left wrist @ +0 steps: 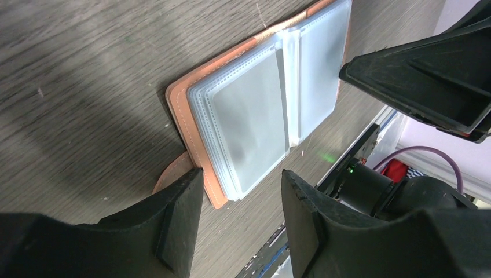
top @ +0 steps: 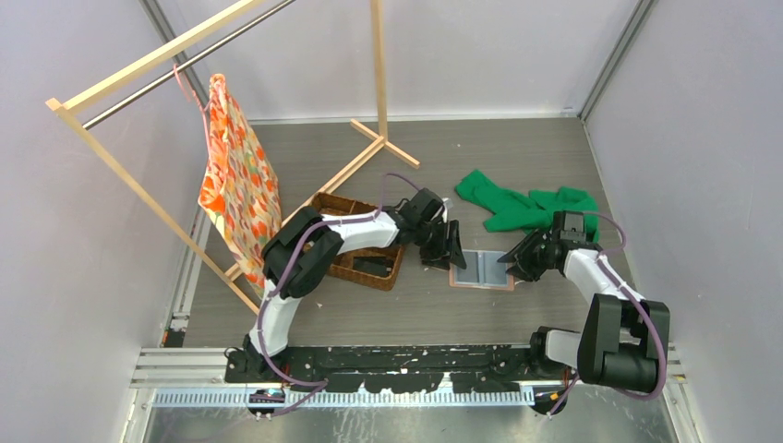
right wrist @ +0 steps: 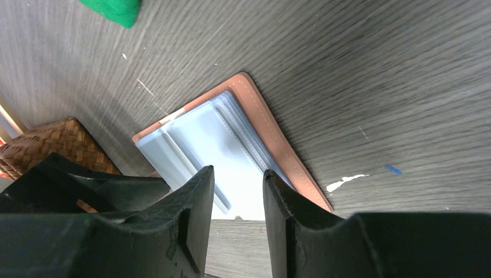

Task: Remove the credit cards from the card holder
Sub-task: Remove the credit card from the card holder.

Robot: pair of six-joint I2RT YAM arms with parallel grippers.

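Open salmon-pink leather card holder (top: 482, 269) lies lengthwise between two released, empty tools: left tool (top: 448, 256) at its left end, right tool (top: 513, 266) opposite.

Lies spread open and flat near the middle of the grey wood-grain table (top: 415, 309) – the card holder (top: 481, 270), salmon-tan with a stitched leather-like cover, a rounded strap tab (left wrist: 172, 174) poking from under one edge – frosted plastic sleeves (left wrist: 249, 119) stacked face up.

L gripper (left wrist: 241, 175), R gripper (right wrist: 238, 172): jaws apart, tips down.
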